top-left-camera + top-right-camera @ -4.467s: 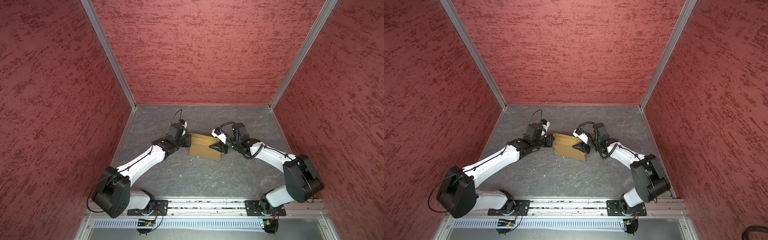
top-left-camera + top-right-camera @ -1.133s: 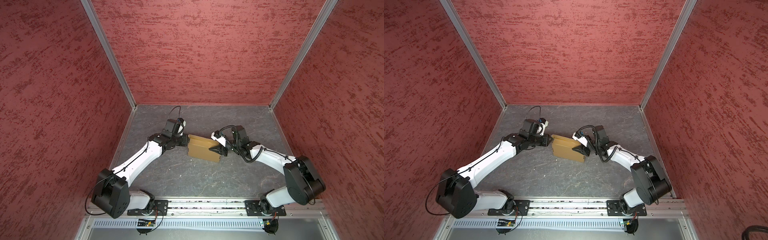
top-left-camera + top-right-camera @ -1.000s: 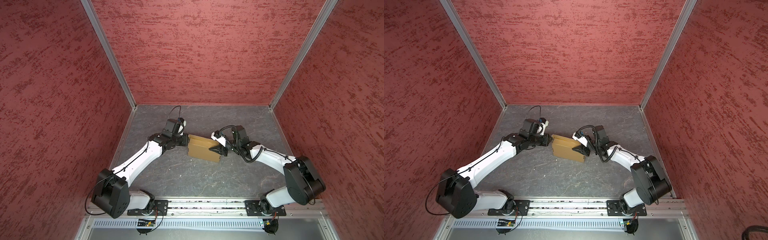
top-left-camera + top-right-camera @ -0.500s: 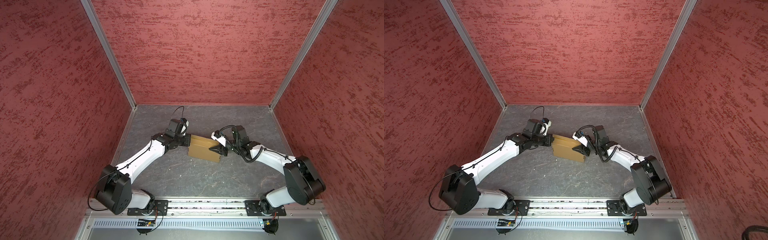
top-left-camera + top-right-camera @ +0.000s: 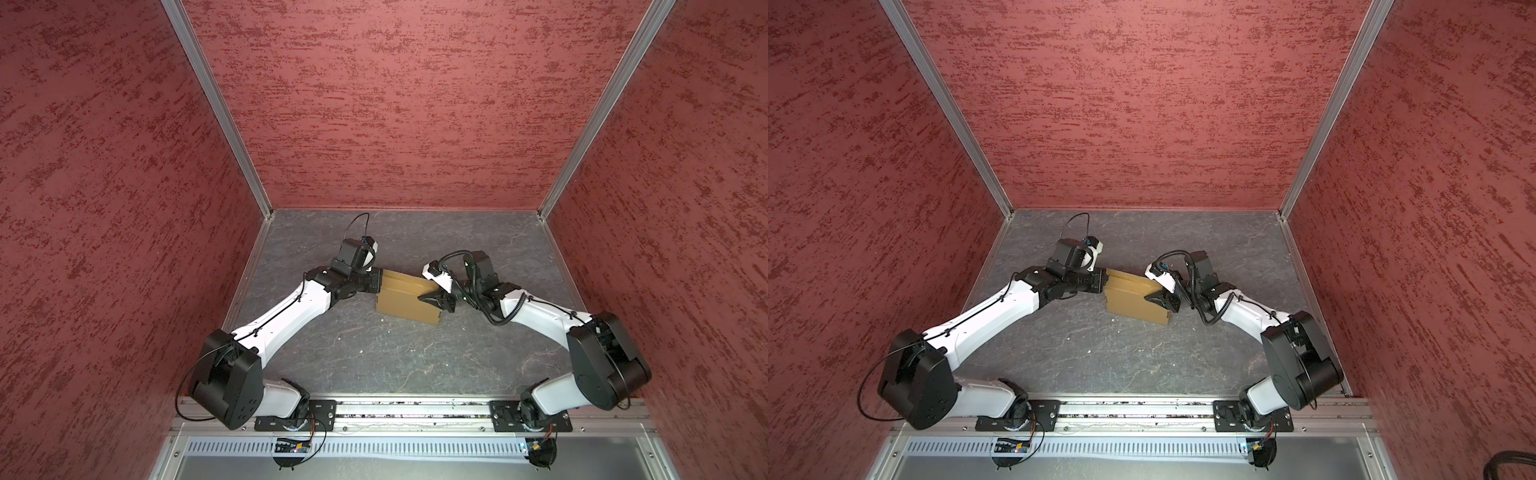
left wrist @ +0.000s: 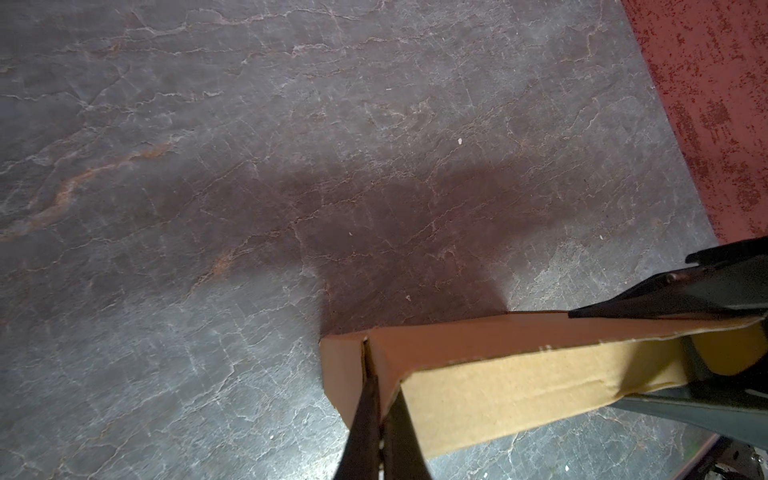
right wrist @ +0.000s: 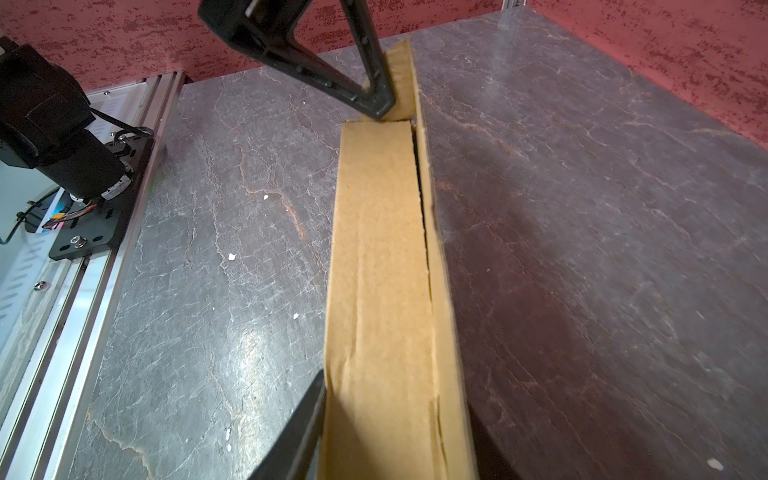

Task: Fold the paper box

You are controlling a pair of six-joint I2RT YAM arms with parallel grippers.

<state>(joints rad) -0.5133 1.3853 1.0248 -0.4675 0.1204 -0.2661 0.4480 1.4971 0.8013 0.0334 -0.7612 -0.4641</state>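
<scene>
Item: paper box [image 5: 405,301], not yet closed, was held upright between your arms; your right end effector [image 5: 434,300] clamped one end; your left end effector [image 6: 380,415] sat shut at the opposite corner seam; step: likely tucking the final flap; next called for pressing it home.

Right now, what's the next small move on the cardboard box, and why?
Probably press the shut left gripper gently into the paper box corner: the seam there gapes, and the right gripper grips the other end.
</scene>
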